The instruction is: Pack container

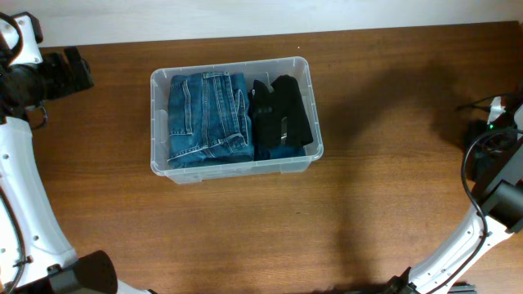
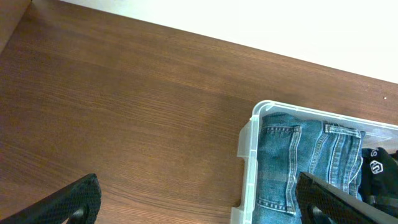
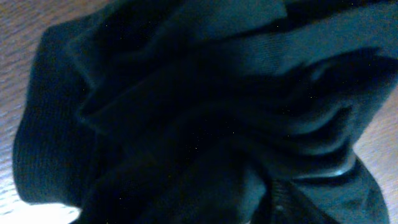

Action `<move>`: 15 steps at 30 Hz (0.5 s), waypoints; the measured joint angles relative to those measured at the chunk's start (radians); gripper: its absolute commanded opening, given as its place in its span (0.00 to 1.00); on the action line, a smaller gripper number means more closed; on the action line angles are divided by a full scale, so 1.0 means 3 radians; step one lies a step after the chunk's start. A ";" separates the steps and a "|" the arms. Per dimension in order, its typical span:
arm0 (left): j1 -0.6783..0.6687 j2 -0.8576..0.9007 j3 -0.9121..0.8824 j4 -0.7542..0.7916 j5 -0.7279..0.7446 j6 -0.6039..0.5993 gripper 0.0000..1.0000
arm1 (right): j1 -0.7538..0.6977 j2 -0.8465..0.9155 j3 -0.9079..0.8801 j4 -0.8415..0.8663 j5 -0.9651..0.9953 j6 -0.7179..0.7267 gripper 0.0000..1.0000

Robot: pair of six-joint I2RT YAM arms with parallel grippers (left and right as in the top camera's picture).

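Quick status. Container (image 1: 229,64) sits on the table (image 1: 376,204) left of centre, long axis left-right in the overhead, so its short walls face the two arms. Inside, folded jeans (image 1: 204,118) fill the end toward the left arm and a black garment (image 1: 282,114) fills the end toward the right arm. Both lie flat below the rim.

Left gripper (image 1: 78,72) is off the container's far-left corner, near but not touching. In its wrist view the fingers (image 2: 78,199) are spread wide with bare wood and the container's edge between them, so it's released and holding nothing. The container corner with the jeans shows at the right of that view.

Right gripper (image 1: 482,140) is well apart from the container, out past its right short wall at the table edge. Its wrist view is filled by a crumpled dark cloth (image 3: 199,112), with wood showing at the corners. I can't make out the jaws there, so I can't tell if it's gripping the cloth or just hovering over it.

My read: the cloth is the next item to go in. The left arm is nearer the container, but the cloth is on the right arm's side. The right arm needs a long sideways carry toward the right short wall, then a drop onto the black garment. Main risk is the cloth catching on the rim.
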 measured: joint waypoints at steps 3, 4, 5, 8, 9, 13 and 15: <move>0.0000 0.0000 0.0000 0.0009 0.0000 0.0000 0.99 | 0.0005 -0.0001 0.0014 -0.0120 -0.0033 0.0158 0.14; -0.0001 0.0000 0.0000 0.0009 0.0000 0.0000 0.99 | 0.0008 -0.0004 0.0022 -0.0153 -0.0053 0.0209 0.13; -0.0001 0.0000 0.0000 0.0009 0.0000 0.0000 0.99 | 0.0010 -0.0004 0.0025 -0.0168 -0.0061 0.0238 0.12; 0.0000 0.0000 0.0000 0.0009 0.0000 0.0000 0.99 | 0.0051 -0.0004 0.0034 -0.0245 -0.0081 0.0306 0.04; 0.0000 0.0000 0.0000 0.0010 0.0000 0.0000 0.99 | 0.0071 -0.0006 0.0034 -0.0267 -0.0086 0.0328 0.04; -0.0001 0.0000 0.0000 0.0010 0.0000 0.0000 0.99 | 0.0184 -0.0023 0.0036 -0.0398 -0.0203 0.0376 0.04; -0.0001 0.0000 0.0000 0.0010 0.0000 0.0000 0.99 | 0.0267 -0.0028 0.0053 -0.0516 -0.0341 0.0409 0.04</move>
